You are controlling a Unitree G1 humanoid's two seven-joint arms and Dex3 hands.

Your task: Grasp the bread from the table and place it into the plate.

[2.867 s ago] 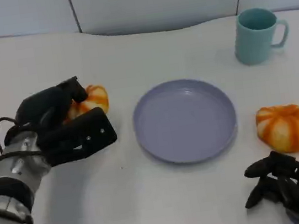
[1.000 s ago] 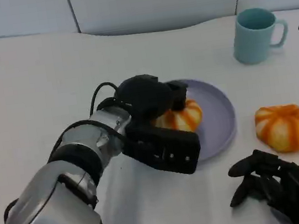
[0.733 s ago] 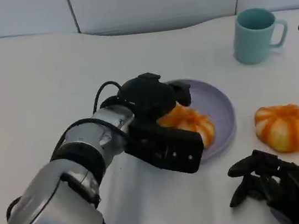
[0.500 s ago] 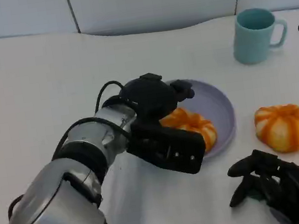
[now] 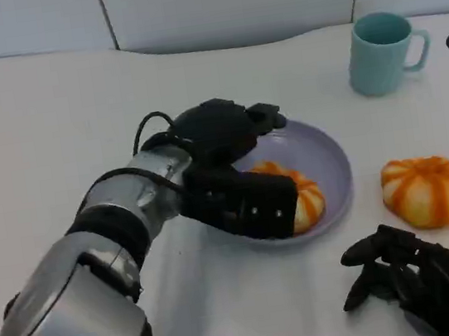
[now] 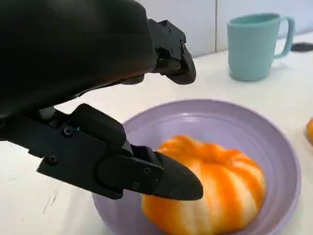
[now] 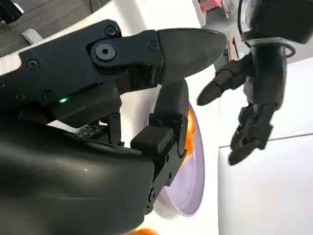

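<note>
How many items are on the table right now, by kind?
Bread: 2, one in the plate, one on the table
Plate: 1
Mug: 1
Total: 4

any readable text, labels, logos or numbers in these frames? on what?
None readable.
The teal mug, purple plate and both breads are plain.
The left hand and right hand show screws and, in the right wrist view, a green light, no lettering.
</note>
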